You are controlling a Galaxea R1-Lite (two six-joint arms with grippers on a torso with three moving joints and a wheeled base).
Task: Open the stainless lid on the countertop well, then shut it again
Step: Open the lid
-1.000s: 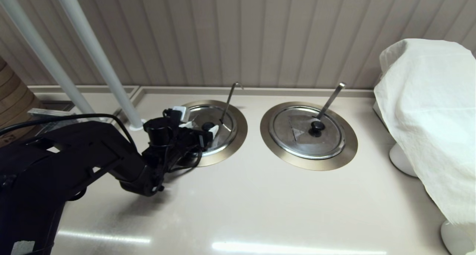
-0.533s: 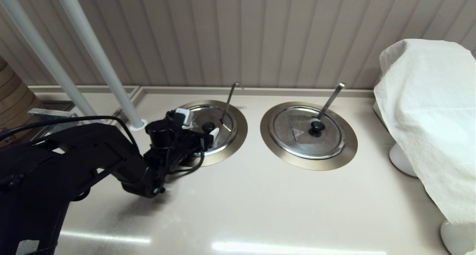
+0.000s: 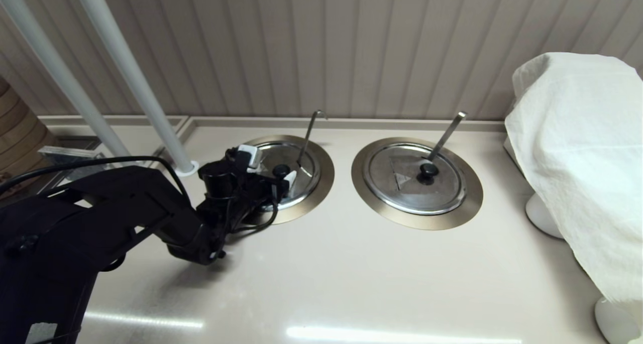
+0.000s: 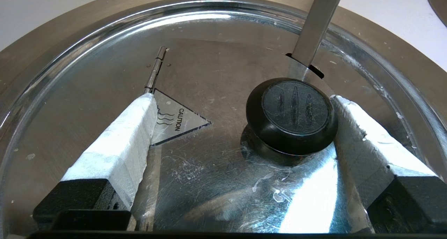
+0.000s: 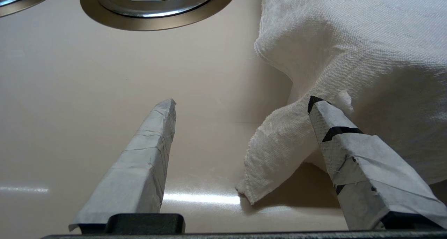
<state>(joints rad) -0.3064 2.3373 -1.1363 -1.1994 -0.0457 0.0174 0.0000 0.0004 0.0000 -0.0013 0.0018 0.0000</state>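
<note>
The left gripper (image 4: 241, 99) is held over the stainless lid (image 3: 296, 170) — fingers spread, one pad touching the black knob (image 4: 291, 115). The lid is seated in the countertop well (image 3: 324, 176), at nine o'clock from the twin lid (image 3: 414, 178). The right gripper (image 5: 241, 104) is parked over the bench (image 5: 104, 92) — fingers apart, gripping nothing.

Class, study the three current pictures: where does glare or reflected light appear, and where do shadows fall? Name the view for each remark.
Head view: bright streaks of glare on the countertop near the bottom edge; the left arm casts a soft shadow beneath itself. Left wrist view: strong white reflections on the stainless lid, and the black knob shadows the steel. Right wrist view: a glare band under the white cloth, which shades the counter.
</note>
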